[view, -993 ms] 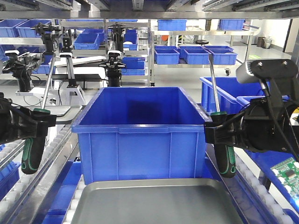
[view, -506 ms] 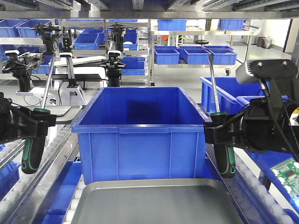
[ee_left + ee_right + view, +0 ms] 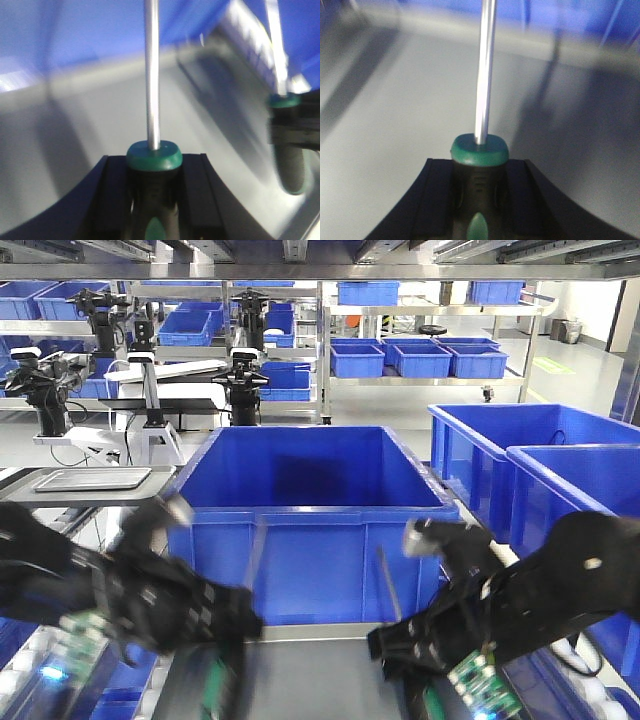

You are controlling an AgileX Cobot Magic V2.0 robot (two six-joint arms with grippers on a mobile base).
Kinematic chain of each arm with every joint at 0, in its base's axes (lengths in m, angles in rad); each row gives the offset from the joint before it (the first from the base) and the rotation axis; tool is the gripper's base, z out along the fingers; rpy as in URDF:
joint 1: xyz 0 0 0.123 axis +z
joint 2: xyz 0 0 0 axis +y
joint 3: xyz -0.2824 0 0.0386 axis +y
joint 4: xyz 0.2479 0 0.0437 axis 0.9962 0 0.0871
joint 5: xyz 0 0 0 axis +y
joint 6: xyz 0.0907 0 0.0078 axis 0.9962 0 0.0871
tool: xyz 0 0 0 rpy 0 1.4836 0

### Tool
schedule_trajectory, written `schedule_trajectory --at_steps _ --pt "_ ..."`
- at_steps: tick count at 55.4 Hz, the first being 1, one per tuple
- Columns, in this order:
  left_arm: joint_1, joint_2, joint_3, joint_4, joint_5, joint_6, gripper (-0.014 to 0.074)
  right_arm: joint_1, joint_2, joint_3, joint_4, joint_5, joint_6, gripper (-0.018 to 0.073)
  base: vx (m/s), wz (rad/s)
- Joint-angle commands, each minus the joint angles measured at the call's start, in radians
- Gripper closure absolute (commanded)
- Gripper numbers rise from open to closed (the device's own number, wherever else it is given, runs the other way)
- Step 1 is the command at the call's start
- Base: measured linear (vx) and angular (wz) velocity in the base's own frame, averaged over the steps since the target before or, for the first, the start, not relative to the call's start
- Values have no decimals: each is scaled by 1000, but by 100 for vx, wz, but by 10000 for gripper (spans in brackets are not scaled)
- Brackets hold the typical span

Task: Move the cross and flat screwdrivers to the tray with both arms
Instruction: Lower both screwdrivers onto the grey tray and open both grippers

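Both arms are motion-blurred low over the grey tray [image 3: 310, 680], in front of the blue bin. My left gripper [image 3: 228, 655] is shut on a screwdriver with a green-and-black handle [image 3: 152, 200], and its steel shaft [image 3: 151, 75] points out over the tray [image 3: 75, 130]. My right gripper [image 3: 400, 652] is shut on a matching screwdriver [image 3: 480, 190], and its shaft [image 3: 485, 75] points over the tray [image 3: 395, 110]. The right gripper's screwdriver also shows at the right edge of the left wrist view [image 3: 287, 150]. The tips are blurred, so I cannot tell cross from flat.
A large open blue bin [image 3: 300, 530] stands directly behind the tray. More blue bins [image 3: 540, 470] stand at the right. A small grey tray [image 3: 90, 478] lies on a table at the far left. Shelving with blue crates fills the background.
Both arms have swung down and inward from beside the bin to low over the tray. Each still grips its screwdriver, which has tilted from upright.
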Motion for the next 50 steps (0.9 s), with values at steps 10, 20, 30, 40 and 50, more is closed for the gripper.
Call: schedule_trajectory --at_steps 10,20,30,40,50 --pt "-26 64 -29 -77 12 -8 458 -2 -9 -32 34 -30 -2 454 0 0" --pt "-26 85 -29 -77 32 -8 216 -2 -9 -32 34 -28 -2 241 0 0" --pt "-25 61 -29 -77 35 2 13 -2 -22 -32 54 -27 0 20 0 0" --pt "-24 -55 -29 -76 -33 50 -18 -3 -122 -32 57 -47 -14 -13 0 0" --pt "-24 -233 -29 -75 -153 116 18 -3 -288 -32 57 -138 -41 8 0 0"
